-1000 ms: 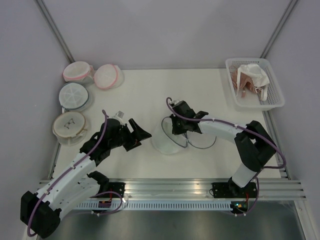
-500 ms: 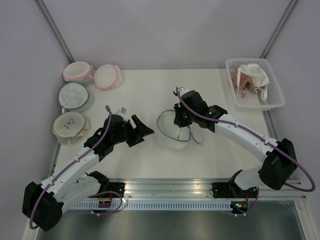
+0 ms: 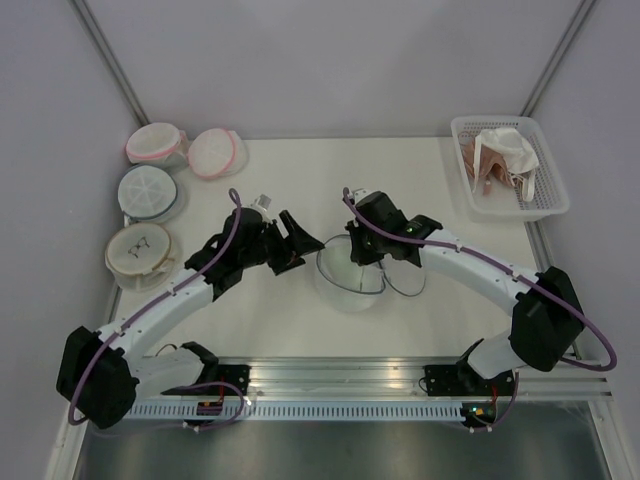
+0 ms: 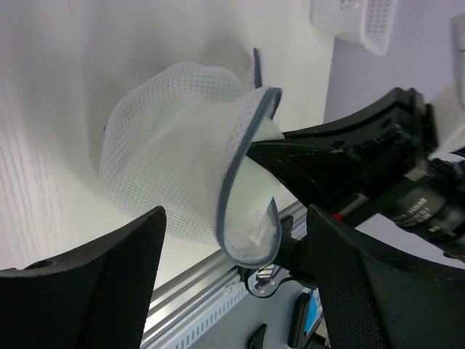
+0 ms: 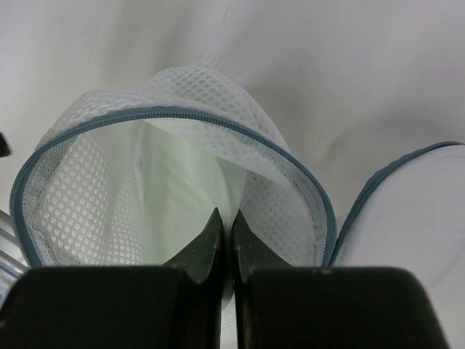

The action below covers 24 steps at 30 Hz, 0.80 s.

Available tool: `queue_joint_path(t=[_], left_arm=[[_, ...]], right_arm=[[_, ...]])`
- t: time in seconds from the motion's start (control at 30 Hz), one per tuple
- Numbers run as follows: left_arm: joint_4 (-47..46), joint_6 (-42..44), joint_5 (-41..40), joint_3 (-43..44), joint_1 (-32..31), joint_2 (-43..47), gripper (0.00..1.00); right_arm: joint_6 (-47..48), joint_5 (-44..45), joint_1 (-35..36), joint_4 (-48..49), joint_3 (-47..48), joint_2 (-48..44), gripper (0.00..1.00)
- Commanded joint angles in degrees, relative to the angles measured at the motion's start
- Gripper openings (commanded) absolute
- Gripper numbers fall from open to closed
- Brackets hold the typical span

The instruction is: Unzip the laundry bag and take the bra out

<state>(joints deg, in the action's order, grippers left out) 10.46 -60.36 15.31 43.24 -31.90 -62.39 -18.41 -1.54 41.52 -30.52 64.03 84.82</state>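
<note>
The laundry bag (image 3: 348, 280), white mesh with a grey-blue zip rim, lies unzipped at mid table, its mouth gaping. Its mesh dome shows in the left wrist view (image 4: 167, 156). The pale mint-green bra (image 5: 182, 182) sits inside it. My right gripper (image 3: 364, 250) reaches into the mouth; in the right wrist view it (image 5: 225, 218) is shut on a fold of the bra. The bag's flap (image 5: 410, 211) hangs to the right. My left gripper (image 3: 303, 243) is open and empty just left of the bag, its fingers (image 4: 109, 283) apart on either side of the rim.
Two pink-rimmed round bags (image 3: 155, 143) (image 3: 217, 153), a light-blue spoked bag (image 3: 150, 190) and a beige round bag (image 3: 138, 253) lie at the left edge. A white basket (image 3: 545, 205) with white and pinkish garments stands at back right. A metal rail (image 3: 340, 375) runs along the front.
My left gripper has moved right and away from me, up to the bag's left side. My right gripper has shifted inside the bag's mouth and the bag has turned slightly.
</note>
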Motion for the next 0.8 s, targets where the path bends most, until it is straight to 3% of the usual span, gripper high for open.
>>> queue_joint_path(t=[0.0, 0.17, 0.27, 0.3, 0.37, 0.4, 0.47, 0.6, 0.67, 0.77], left_arm=[[-0.61, 1.47, 0.16, 2.37, -1.49, -3.52, 0.81], [1.32, 2.7, -1.16, 2.81, -2.29, -5.99, 0.72], [1.32, 3.31, -1.34, 2.81, -2.29, -6.95, 0.48], [1.32, 3.32, -1.42, 2.81, -2.29, -7.56, 0.3], [1.23, 3.32, -1.34, 2.9, -2.29, -8.27, 0.15], [1.32, 3.4, -1.25, 2.99, -2.29, -8.8, 0.02], [0.8, 3.23, -1.16, 2.99, -2.29, -9.24, 0.02], [-0.43, 2.7, -0.63, 2.46, -2.29, -9.77, 0.02], [-0.7, 2.61, -0.19, 2.37, -2.29, -10.03, 0.02], [-1.4, 2.09, 0.16, 1.93, -2.29, -10.29, 0.02]], right_arm=[[-0.66, 0.22, 0.67, 1.96, 1.45, 0.26, 0.01], [-0.75, 0.13, 0.76, 2.05, 1.89, 0.79, 0.0], [-1.01, -0.39, 0.85, 2.31, 1.89, 0.97, 0.0], [-0.92, -0.48, 0.93, 2.4, 1.98, 0.88, 0.0], [-1.01, -0.83, 1.2, 2.22, 1.98, 0.97, 0.04], [-0.84, -1.01, 1.28, 2.14, 1.98, 0.88, 0.08], [-0.75, -1.01, 1.72, 2.05, 1.89, 0.88, 0.16], [-0.66, -0.05, 2.08, 1.78, 0.84, 1.31, 0.43], [-1.01, 0.31, 2.17, 1.87, 0.05, 1.75, 0.5], [-1.27, 0.31, 2.52, 2.22, -1.18, 2.63, 0.5]])
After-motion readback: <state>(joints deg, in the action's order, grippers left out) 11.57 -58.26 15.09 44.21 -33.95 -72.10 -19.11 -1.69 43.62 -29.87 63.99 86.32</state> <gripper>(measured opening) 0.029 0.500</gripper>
